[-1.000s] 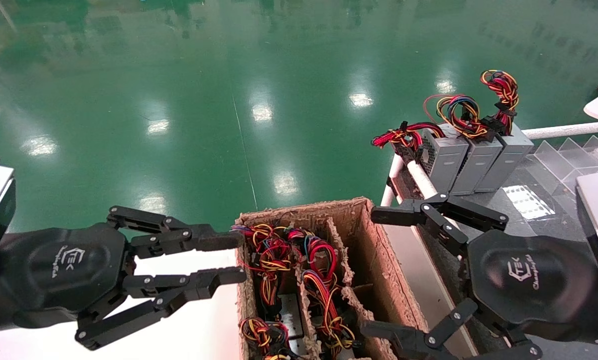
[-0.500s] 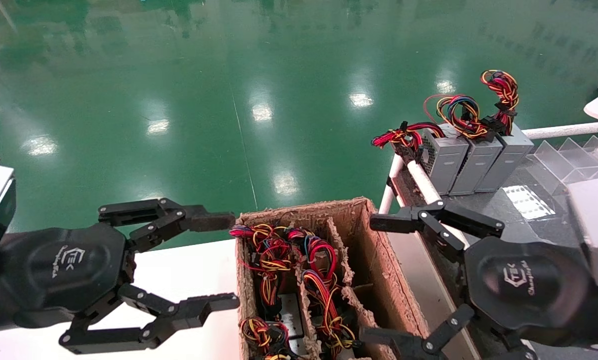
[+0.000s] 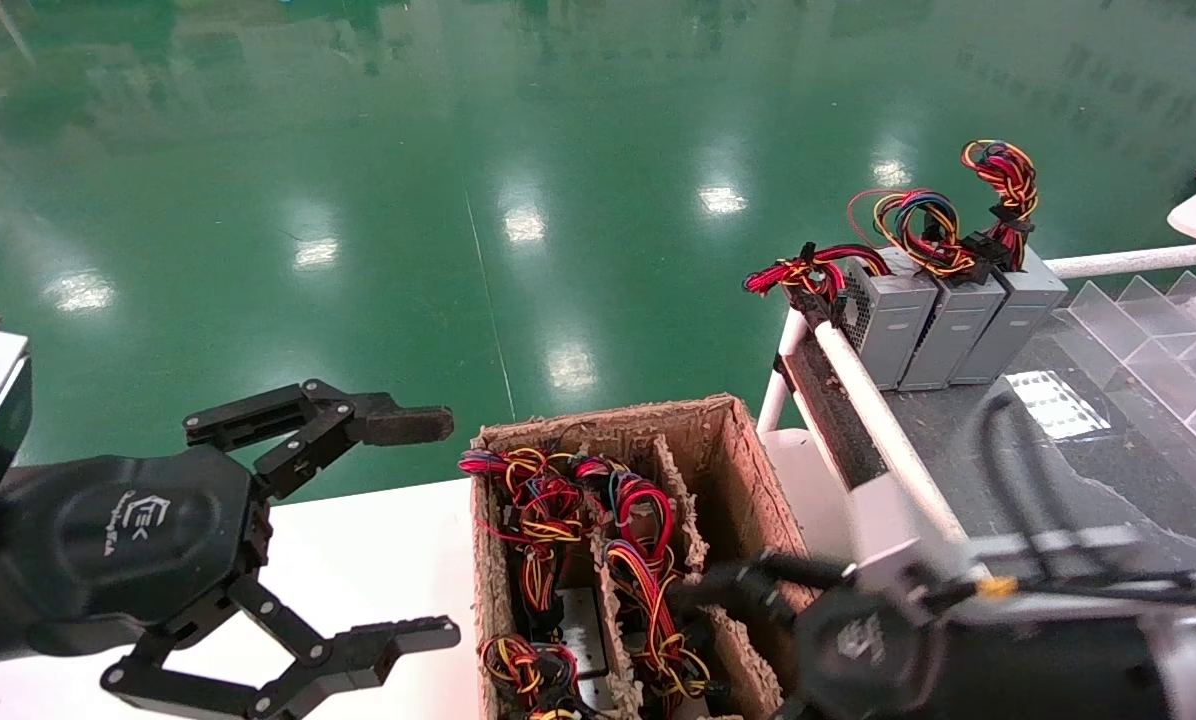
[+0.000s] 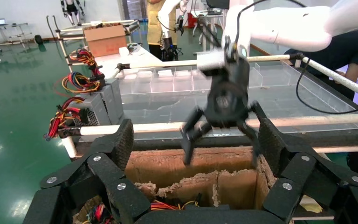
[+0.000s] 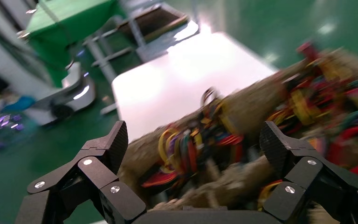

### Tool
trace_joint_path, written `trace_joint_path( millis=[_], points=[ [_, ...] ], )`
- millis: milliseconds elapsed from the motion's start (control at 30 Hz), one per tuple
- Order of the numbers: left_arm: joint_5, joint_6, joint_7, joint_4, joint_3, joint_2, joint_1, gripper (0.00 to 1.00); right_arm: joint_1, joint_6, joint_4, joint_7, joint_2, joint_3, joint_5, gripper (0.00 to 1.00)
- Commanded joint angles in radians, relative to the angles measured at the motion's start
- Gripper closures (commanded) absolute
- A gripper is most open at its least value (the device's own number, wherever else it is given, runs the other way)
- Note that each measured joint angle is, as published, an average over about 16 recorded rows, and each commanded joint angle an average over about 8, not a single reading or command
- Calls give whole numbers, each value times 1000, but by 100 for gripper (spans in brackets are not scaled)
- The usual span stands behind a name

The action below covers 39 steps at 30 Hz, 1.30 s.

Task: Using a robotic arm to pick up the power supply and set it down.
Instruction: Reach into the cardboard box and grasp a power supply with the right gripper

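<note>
Power supplies lie in a cardboard box [image 3: 733,470], showing mostly as red, yellow and black wire bundles [image 3: 548,520] with a bit of grey casing [image 3: 578,620]. My right gripper [image 3: 748,640], blurred, hangs open over the box's right-hand side, its arm reaching across from the right. In the right wrist view its own jaws [image 5: 193,149] stand wide apart above a wire bundle [image 5: 186,149], holding nothing. The left wrist view shows that right gripper [image 4: 221,154] over the box's far wall. My left gripper [image 3: 423,530] is wide open beside the box's left wall.
Three more grey power supplies [image 3: 948,315] stand in a row on the dark shelf [image 3: 1088,470] at the right, wires up. White rails [image 3: 883,425] edge that shelf. Clear plastic dividers [image 3: 1168,330] sit further right. A white tabletop [image 3: 378,560] lies under the left gripper.
My right gripper has swung from the shelf edge leftward and down over the box. The left gripper's jaws have spread much wider and drawn back a little from the box.
</note>
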Motion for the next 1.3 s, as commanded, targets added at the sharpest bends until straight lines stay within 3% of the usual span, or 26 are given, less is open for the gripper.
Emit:
trace_joint_path(
  millis=[33, 67, 100, 333, 367, 733, 1300],
  points=[
    [0, 0, 0, 0, 0, 0, 0, 0, 17, -17, -21, 13, -28, -30, -33, 0],
    [0, 0, 0, 0, 0, 0, 0, 0, 21, -22, -28, 14, -38, -40, -42, 0],
    [0, 0, 0, 0, 0, 0, 0, 0, 24, -26, -34, 13, -46, -50, -50, 9],
    [0, 0, 0, 0, 0, 0, 0, 0, 37, -34, -84, 0, -95, -109, -89, 96],
    [0, 0, 0, 0, 0, 0, 0, 0, 38, -34, -93, -3, -102, -116, -93, 100],
    [0, 0, 0, 0, 1, 0, 0, 0, 60, -16, -159, -43, -166, -161, -125, 100],
    [-1, 0, 0, 0, 1, 0, 0, 0, 71, 14, -170, -43, -182, -177, -152, 100]
  ],
)
